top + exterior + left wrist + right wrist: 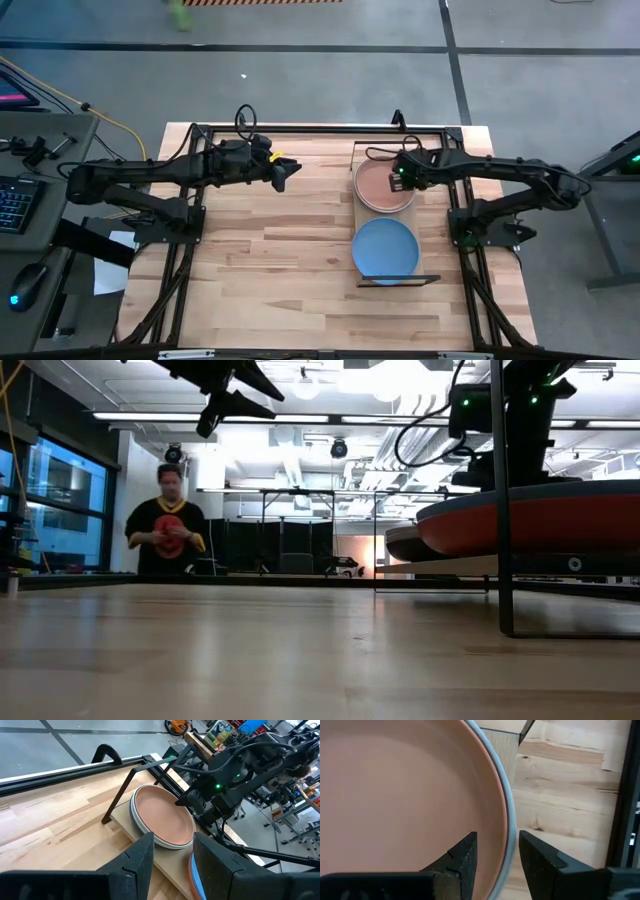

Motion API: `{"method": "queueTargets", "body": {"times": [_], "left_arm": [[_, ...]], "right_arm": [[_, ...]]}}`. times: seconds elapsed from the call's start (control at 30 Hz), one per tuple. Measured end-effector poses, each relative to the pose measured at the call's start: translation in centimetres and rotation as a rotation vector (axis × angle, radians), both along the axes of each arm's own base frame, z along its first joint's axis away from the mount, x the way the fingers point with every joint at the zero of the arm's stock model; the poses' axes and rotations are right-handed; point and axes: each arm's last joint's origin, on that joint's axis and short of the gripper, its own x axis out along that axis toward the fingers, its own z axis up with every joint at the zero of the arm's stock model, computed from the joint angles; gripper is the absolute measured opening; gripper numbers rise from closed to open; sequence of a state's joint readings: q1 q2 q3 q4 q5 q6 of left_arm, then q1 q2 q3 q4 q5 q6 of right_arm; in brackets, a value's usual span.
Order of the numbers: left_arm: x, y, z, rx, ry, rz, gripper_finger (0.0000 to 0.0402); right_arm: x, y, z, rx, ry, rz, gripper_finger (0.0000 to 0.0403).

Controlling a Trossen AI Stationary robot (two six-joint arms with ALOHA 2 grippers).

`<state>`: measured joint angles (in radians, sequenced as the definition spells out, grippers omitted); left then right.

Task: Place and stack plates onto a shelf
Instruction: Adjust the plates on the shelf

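Note:
The shelf [361,212] lies on the table's right half. A salmon pink plate [382,186] tops a stack on the shelf's far end, with white and pale rims under it in the left wrist view [150,834]. A bright blue plate [385,250] lies on the near end, over a coral red one [520,525]. My right gripper [497,836] is open above the salmon plate's right rim [506,820], one finger over the plate's inside and one outside; I cannot tell whether they touch. My left gripper [172,837] is open and empty, raised over the table's far middle [283,172].
The shelf's black frame ends rise at its far end [117,795] and near end [400,282]. Bare tabletop [270,260] spreads left of the shelf. A person [168,525] stands beyond the table's far edge. A desk with a keyboard [15,200] is at the left.

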<state>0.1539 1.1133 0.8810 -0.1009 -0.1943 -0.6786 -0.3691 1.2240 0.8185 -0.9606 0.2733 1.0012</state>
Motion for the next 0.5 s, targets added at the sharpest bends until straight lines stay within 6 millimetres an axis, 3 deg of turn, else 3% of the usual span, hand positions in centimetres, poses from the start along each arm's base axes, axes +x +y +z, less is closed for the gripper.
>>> {"method": "queueTargets", "body": {"times": [0.27, 0.5], "left_arm": [[-0.02, 0.00, -0.05, 0.000, 0.006, -0.001, 0.0127], [-0.02, 0.00, -0.05, 0.014, 0.012, -0.006, 0.0127]], "right_arm": [[0.44, -0.23, -0.54, -0.015, 0.028, 0.010, 0.0113], [0.37, -0.24, -0.53, -0.025, 0.041, 0.019, 0.0023]]}}
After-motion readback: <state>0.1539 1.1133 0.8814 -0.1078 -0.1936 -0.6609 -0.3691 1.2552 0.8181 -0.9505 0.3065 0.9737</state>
